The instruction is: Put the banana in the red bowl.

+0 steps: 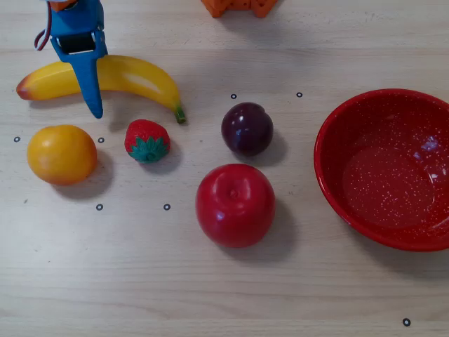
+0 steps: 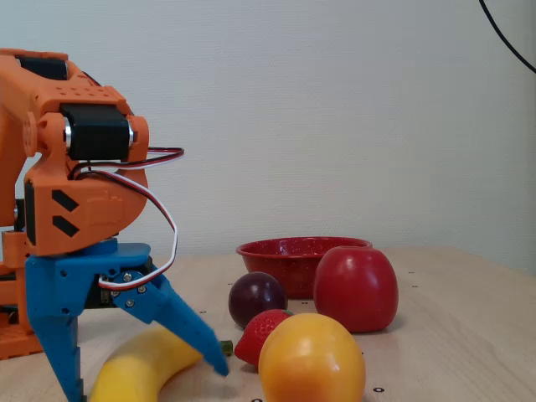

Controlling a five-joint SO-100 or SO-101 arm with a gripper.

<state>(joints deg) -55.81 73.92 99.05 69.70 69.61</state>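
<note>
The yellow banana [image 1: 133, 74] lies on the table at the top left of the overhead view, its green stem tip pointing right. My blue gripper [image 1: 88, 77] is open and straddles the banana near its left part. One finger [image 1: 93, 98] crosses over it towards the front. In the fixed view the gripper [image 2: 146, 381] stands with one finger on each side of the banana [image 2: 138, 368], the tips near the table. The red speckled bowl [image 1: 337, 140] sits empty at the far right; in the fixed view it [image 2: 285, 251] is behind the other fruit.
A yellow-orange round fruit [image 1: 62, 154], a strawberry [image 1: 147, 140], a dark plum [image 1: 247, 128] and a red apple [image 1: 235, 205] also lie on the table. The orange arm base [image 1: 238, 7] is at the top edge.
</note>
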